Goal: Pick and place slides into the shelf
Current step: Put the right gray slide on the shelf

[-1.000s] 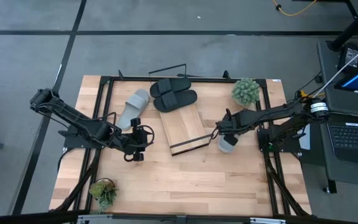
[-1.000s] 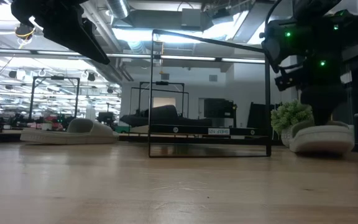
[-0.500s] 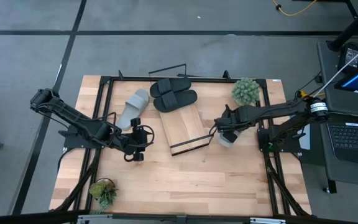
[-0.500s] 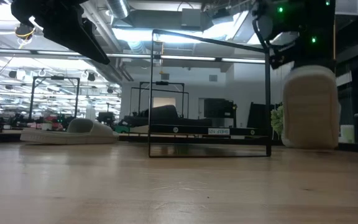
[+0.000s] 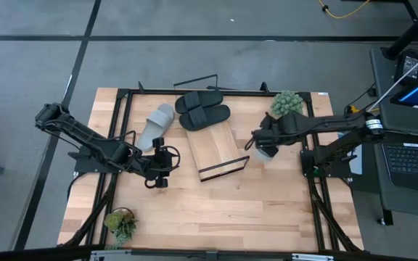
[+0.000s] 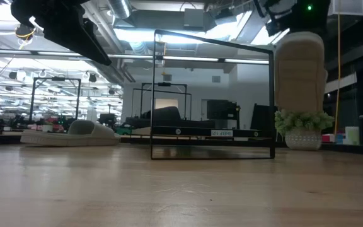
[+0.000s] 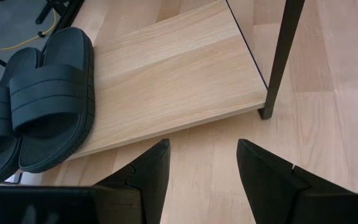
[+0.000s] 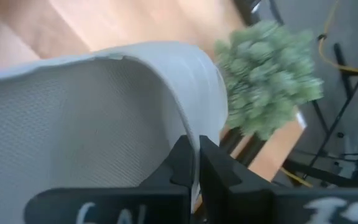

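One light grey slide (image 6: 301, 72) hangs on end from my right gripper (image 5: 260, 143), right of the shelf and near the far potted plant (image 5: 287, 105). My right gripper (image 8: 196, 152) is shut on it. The other grey slide (image 5: 156, 125) lies sole-down on the table left of the shelf. Two black slides (image 5: 202, 110) lie side by side on the far end of the shelf board (image 5: 212, 148). The board slants inside its black wire frame (image 6: 213, 94). My left gripper (image 5: 160, 165) waits open, above the table, left of the board's near corner (image 7: 263, 102). My right gripper pinches the grey slide's broad strap at its edge (image 8: 197, 134) between the two fingers, coming from above. The slide hangs below the fingers, upright on end and lifted clear of the table (image 6: 301, 126).
A second small plant (image 5: 122, 221) stands at the table's near left corner. The table is ringed by a black metal frame (image 5: 125, 94). The near half of the shelf board is bare. A laptop (image 5: 412, 156) sits beyond the table's right edge.
My right gripper has risen and moved a little toward the far edge, taking the grey slide with it. The slide lay flat on the table a second ago; it has tipped onto its end and now hangs clear of the table.
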Robot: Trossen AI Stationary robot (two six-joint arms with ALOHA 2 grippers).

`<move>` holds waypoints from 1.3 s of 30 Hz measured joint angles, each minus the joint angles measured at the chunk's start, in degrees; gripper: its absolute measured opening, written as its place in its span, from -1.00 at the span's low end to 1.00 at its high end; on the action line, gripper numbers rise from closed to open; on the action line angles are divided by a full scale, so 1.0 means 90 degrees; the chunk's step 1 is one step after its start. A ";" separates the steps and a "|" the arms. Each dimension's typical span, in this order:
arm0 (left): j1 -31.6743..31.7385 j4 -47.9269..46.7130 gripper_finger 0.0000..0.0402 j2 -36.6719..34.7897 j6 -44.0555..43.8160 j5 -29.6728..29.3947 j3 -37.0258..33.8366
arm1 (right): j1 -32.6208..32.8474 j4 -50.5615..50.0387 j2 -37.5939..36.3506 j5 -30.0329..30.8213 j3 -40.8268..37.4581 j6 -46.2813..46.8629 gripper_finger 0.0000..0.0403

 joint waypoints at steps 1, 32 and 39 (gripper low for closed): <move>0.0001 -0.0002 -0.12 0.0000 0.0000 0.0000 0.0000 | 0.0000 -0.0081 0.0000 0.0077 0.0103 -0.0025 -0.94; 0.0002 -0.0003 -0.12 0.0000 0.0002 0.0061 0.0000 | -0.0936 0.1684 0.0414 0.0020 0.1826 -0.1018 -0.94; 0.0001 -0.0002 -0.12 0.0000 -0.0002 0.0065 0.0000 | -0.1229 0.0301 0.1659 0.0006 0.3897 -0.1215 -0.94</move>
